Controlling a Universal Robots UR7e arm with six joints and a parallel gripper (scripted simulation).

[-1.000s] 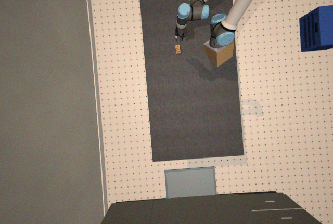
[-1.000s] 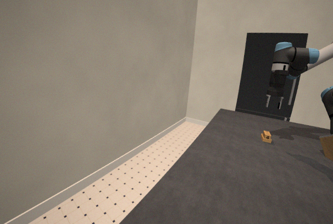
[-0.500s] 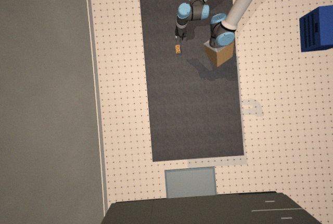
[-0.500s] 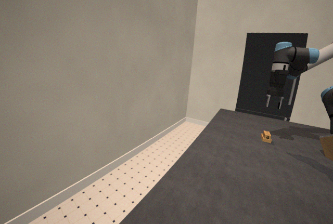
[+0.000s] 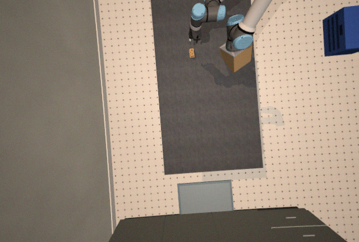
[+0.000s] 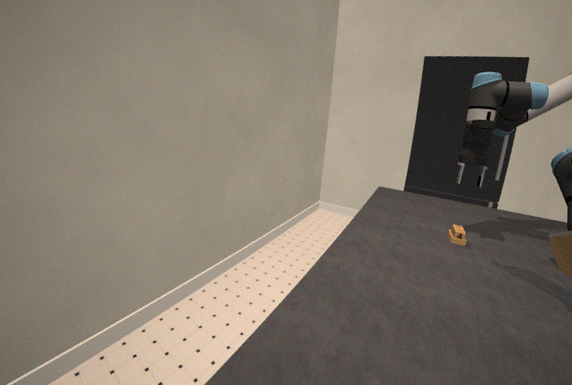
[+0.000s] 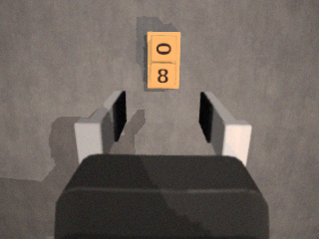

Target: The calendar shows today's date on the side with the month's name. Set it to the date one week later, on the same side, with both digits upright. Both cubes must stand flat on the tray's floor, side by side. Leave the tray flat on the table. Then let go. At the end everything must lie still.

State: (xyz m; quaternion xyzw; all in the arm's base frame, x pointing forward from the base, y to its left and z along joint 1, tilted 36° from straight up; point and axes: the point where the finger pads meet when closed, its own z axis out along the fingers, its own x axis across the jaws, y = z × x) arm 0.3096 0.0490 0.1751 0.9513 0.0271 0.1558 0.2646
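The small orange calendar tray [image 6: 457, 239] stands on the dark grey table top [image 5: 208, 112]. Two orange cubes sit side by side in it. In the wrist view the far cube [image 7: 163, 48] shows 0 on top and the near cube [image 7: 162, 76] shows 8 on top. In the exterior view a side face shows a dark digit that I cannot read for sure. My gripper [image 5: 193, 41] [image 6: 470, 176] [image 7: 162, 107] is open and empty. It hangs well above the table, a little short of the tray.
The arm's tan base block [image 5: 236, 56] stands on the table right of the tray. A dark cabinet [image 6: 461, 127] stands behind the table. A blue crate [image 5: 341, 30] sits on the floor at the right. A grey-blue panel [image 5: 205, 196] lies at the table's near end.
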